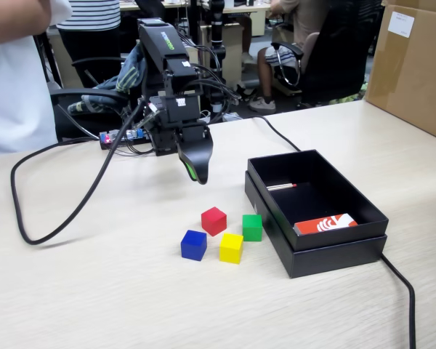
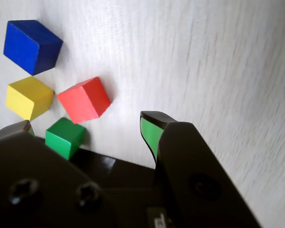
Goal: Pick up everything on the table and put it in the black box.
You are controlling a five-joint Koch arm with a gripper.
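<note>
While cubeless — black box, card

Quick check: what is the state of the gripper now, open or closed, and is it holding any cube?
Gripper: open and empty; in the wrist view its two tips stand apart above the table, with no cube between them.

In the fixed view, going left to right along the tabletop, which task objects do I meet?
blue cube → red cube → yellow cube → green cube → black box
</note>
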